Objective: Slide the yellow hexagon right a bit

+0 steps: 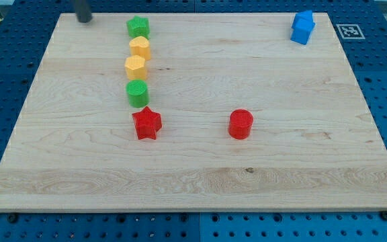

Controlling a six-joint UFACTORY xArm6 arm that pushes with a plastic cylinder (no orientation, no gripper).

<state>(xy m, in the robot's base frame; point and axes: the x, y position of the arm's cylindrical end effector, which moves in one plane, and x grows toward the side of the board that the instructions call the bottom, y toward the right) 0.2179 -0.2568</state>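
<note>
Wooden counter (193, 181). My tip (84, 20), a bare rod holding nothing, sits top left. Two yellow blocks sit side by side: yellow hexagon (135, 66) touching the other yellow block (140, 48); a careless push could drag its neighbours along.

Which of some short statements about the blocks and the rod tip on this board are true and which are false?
1. My tip is at the view's top left, apart from every block. True.
2. The blue block sits at the view's bottom left. False: it is at the top right.
3. The red star lies at the bottom end of the column of blocks. True.
4. The red cylinder touches the red star. False: bare board lies between them.
5. Two yellow blocks lie between two green blocks. True.
</note>
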